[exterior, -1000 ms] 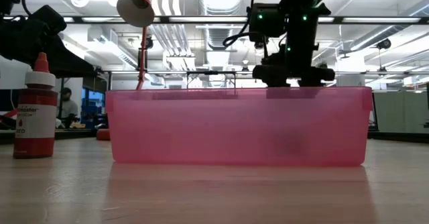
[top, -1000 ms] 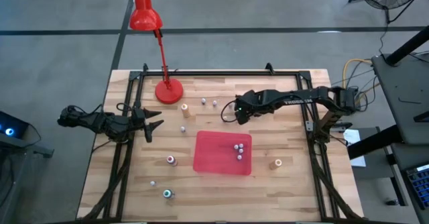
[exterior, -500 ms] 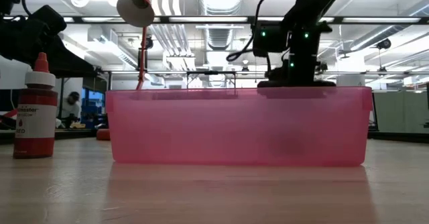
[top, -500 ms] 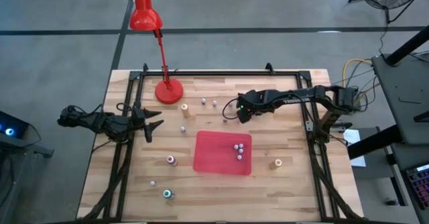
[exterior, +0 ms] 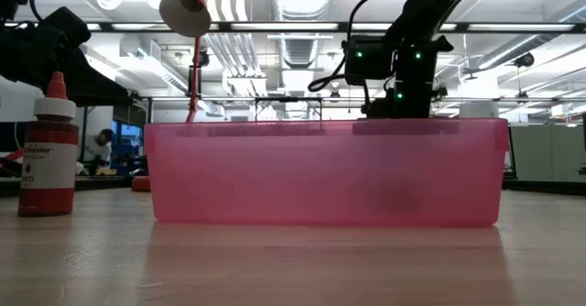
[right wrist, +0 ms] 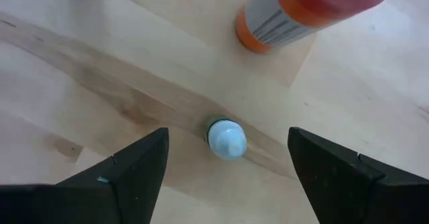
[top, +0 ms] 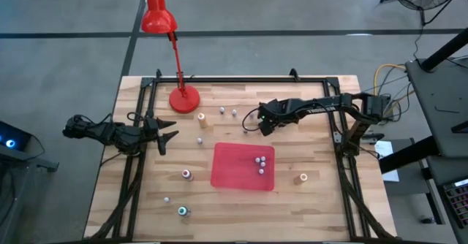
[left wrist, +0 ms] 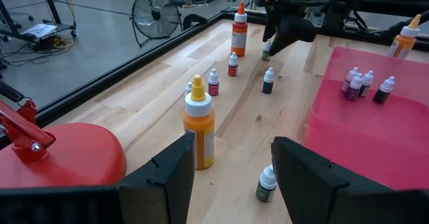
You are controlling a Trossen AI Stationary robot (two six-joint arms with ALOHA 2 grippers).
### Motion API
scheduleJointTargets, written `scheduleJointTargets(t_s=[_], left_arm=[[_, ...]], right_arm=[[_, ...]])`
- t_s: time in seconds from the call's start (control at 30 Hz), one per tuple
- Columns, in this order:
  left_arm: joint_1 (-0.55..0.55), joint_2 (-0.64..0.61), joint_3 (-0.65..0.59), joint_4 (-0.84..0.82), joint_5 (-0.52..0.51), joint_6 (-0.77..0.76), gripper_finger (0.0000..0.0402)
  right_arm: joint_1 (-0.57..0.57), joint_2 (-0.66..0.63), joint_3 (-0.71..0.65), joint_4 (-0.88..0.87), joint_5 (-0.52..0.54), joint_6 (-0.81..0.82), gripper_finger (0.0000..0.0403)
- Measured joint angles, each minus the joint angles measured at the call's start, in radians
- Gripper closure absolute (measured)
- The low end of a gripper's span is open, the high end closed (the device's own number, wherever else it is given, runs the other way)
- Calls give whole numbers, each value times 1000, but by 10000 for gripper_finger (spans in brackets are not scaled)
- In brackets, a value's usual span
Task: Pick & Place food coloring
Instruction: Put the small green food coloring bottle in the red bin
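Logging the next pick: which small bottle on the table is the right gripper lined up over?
The small whitish-capped bottle between the right gripper's open fingers, beside the orange bottle; every other loose bottle stands farther off.

Four bottles (top: pixel 259 164) in one red bin (top: pixel 230 172), one red lamp (top: pixel 157 14)

Tiny food coloring bottles (top: pixel 199 139) upright, scattered on wood, four in pink bin (top: pixel 227 172)

My right gripper (right wrist: pixel 228 160) has dropped lower behind the pink bin (exterior: pixel 320 173) and shifted slightly, now open over 1 tiny white-capped bottle (right wrist: pixel 226 140).
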Motion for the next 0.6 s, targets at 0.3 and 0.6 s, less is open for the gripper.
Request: scheduleJointTargets(t_s=[0.3, 0.6], left_arm=[[0, 0, 0, 0, 0, 0, 232], [0, 0, 0, 0, 0, 0, 232]], right_arm=[[0, 0, -1, 9, -14, -7, 149], [-1, 0, -1, 21, -15, -29, 197]])
